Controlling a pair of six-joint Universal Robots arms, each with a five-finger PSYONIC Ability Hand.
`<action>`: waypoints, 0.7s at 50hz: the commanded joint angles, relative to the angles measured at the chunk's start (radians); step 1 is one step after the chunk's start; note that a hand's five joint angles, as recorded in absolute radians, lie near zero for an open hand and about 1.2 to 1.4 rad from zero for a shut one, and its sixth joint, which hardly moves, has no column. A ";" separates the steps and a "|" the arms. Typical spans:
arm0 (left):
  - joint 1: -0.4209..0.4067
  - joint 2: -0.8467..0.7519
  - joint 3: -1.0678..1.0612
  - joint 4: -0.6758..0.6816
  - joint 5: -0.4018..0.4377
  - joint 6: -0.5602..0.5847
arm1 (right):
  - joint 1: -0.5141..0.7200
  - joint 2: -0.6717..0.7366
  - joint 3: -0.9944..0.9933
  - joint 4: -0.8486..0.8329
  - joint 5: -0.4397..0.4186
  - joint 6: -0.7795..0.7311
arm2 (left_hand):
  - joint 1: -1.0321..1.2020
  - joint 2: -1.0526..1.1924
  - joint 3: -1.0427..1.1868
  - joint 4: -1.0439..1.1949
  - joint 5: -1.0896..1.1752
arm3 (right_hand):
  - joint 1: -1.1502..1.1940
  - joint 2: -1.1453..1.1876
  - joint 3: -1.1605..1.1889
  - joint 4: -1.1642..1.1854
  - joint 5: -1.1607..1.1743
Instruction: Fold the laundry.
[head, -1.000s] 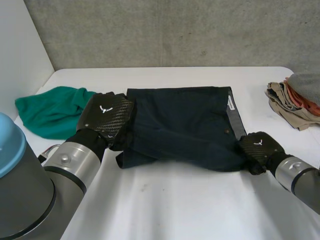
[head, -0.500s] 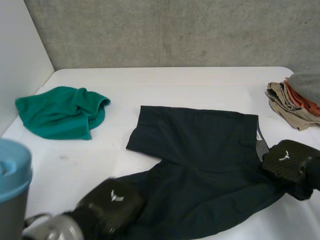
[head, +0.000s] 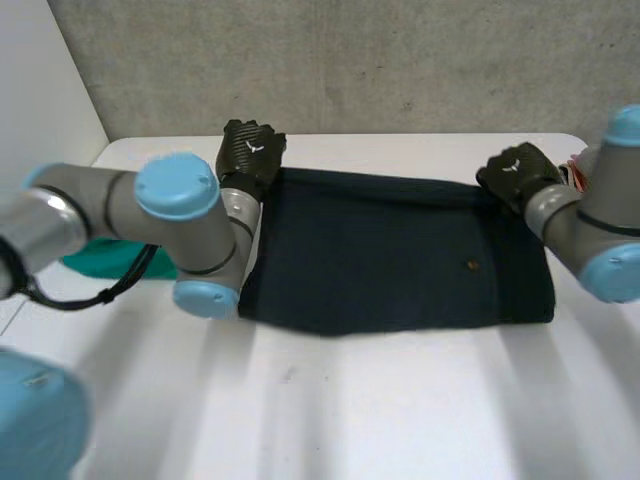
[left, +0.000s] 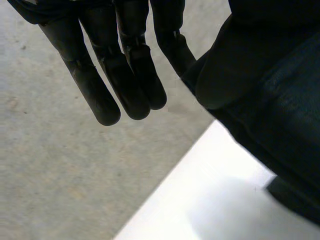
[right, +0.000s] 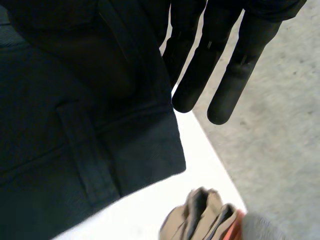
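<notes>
Since 0.5 s ago, my 2 hands have gone from the near edge to the far side, doubling the dark shorts (head: 390, 260) over on the surface (head: 400, 400). The left hand (head: 250, 155) pinches their far-left corner and the right hand (head: 515, 172) their far-right corner, thumb against straight fingers.

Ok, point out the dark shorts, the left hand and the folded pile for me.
dark shorts (head: 390, 250): head view, middle of the cloth.
left hand (head: 250, 152): head view, back of the hand.
folded pile (right: 212, 220): right wrist view, beige edge.

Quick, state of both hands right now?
Left hand: shut, pinching the dark shorts at a far corner.
Right hand: shut, pinching the other far corner.
</notes>
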 joint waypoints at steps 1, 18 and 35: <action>0.001 -0.200 0.202 0.079 0.030 -0.040 | 0.046 0.265 -0.285 -0.137 0.074 -0.012 | -0.929 -0.988 -0.983 -0.990 -0.969 | -0.938 -1.006 -1.012 -1.020 -1.013; -0.057 0.229 -0.293 0.088 0.037 -0.212 | 0.057 -0.230 0.186 0.018 0.090 0.160 | -0.966 -1.024 -1.020 -1.026 -1.006 | -0.938 -1.006 -1.012 -1.020 -1.013; -0.056 0.481 -0.720 0.098 0.051 -0.359 | -0.164 -0.241 0.543 -0.042 -0.128 0.243 | -0.966 -1.024 -1.020 -1.026 -1.006 | -0.728 -0.796 -0.802 -0.811 -0.803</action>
